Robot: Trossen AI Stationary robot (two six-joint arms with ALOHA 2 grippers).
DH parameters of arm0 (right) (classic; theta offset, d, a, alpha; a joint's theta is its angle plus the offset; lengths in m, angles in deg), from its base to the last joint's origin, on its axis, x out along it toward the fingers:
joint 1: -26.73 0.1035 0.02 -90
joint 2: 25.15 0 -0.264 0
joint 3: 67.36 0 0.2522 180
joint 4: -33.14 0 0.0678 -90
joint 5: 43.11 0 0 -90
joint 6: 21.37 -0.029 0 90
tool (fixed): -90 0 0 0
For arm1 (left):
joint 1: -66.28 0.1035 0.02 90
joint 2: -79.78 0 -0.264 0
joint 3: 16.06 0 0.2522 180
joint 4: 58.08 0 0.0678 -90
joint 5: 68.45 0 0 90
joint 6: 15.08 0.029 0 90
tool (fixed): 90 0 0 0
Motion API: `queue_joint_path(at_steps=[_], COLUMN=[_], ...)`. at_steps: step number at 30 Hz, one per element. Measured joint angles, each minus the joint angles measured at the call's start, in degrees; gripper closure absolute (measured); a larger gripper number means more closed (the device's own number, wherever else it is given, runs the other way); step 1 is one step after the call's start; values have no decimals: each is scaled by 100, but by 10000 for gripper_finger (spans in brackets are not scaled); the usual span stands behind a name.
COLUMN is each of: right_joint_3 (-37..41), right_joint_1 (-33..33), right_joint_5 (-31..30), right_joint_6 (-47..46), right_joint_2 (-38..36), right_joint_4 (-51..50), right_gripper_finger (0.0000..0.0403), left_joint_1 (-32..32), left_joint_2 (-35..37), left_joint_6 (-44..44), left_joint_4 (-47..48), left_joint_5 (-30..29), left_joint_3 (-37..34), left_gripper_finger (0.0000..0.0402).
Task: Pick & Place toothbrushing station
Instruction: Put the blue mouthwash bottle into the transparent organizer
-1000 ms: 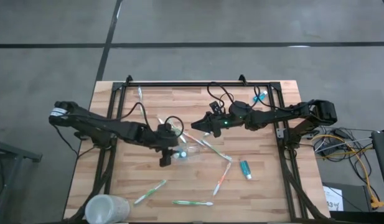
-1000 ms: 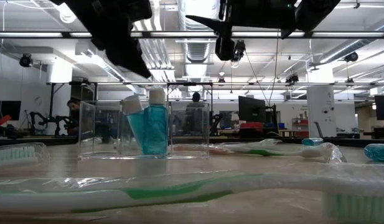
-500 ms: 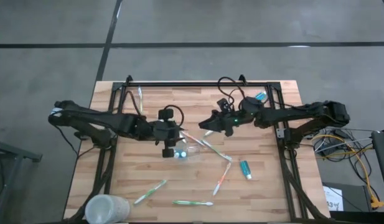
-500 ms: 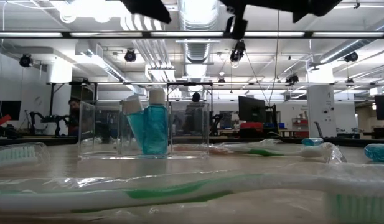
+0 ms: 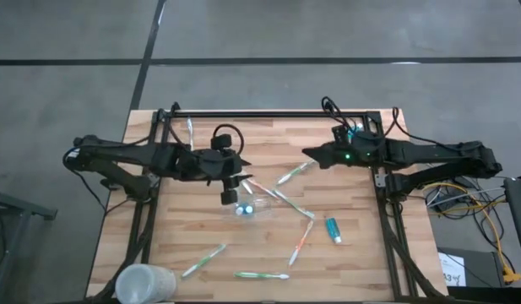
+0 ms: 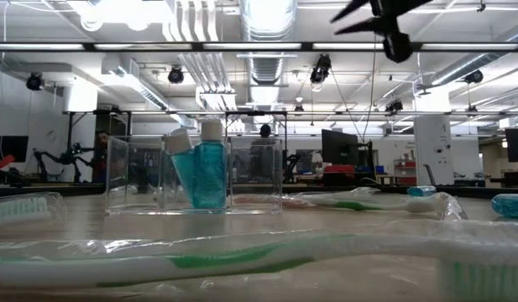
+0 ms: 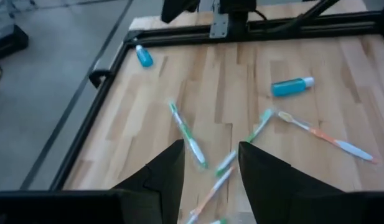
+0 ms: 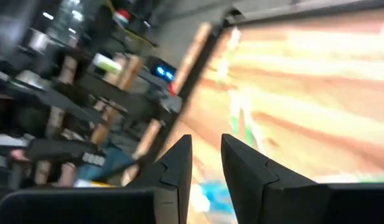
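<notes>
Toothbrushing station (image 5: 250, 206) – clear holder with two blue tubes (image 6: 200, 172) standing in it – sits upright mid-table on the wooden table (image 5: 361, 262). Left gripper (image 5: 227, 192) hangs high above and beside it, fingers (image 7: 163, 177) spread apart, empty. Right gripper (image 5: 309, 153) is raised well apart toward the far right – fingers (image 8: 179, 163) show a narrow gap with nothing between them. Loose toothbrushes (image 5: 301, 241) lie scattered around; frosted cup (image 5: 144, 284) at near-left corner.

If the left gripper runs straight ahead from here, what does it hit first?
Probably the right gripper, which is across from it; the left gripper hangs high enough above the table to pass well over the green toothbrush lying ahead.
</notes>
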Motion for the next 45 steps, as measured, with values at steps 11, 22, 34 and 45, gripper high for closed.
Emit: queue_joint_path(at_steps=[11, 22, 34, 45], right_joint_3=[2, 0, 2, 1], right_joint_1=[459, 839, 1257, 1277], right_joint_5=[29, 572, 701, 1268], right_joint_6=[67, 450, 774, 70], right_joint_2=[-44, -133, -9, 622], right_joint_4=[-533, -1003, -941, -553], right_gripper_finger=[335, 339, 333, 312], left_joint_1=[9, 13, 15, 17], left_joint_2=[221, 1236, 2176, 2344], left_joint_6=[426, 454, 528, 536], left_joint_4=[-679, -554, -1446, -1739], left_joint_5=[309, 278, 268, 302], left_joint_3=[-83, -497, -1731, -2297], left_gripper_finger=[264, 269, 268, 268])
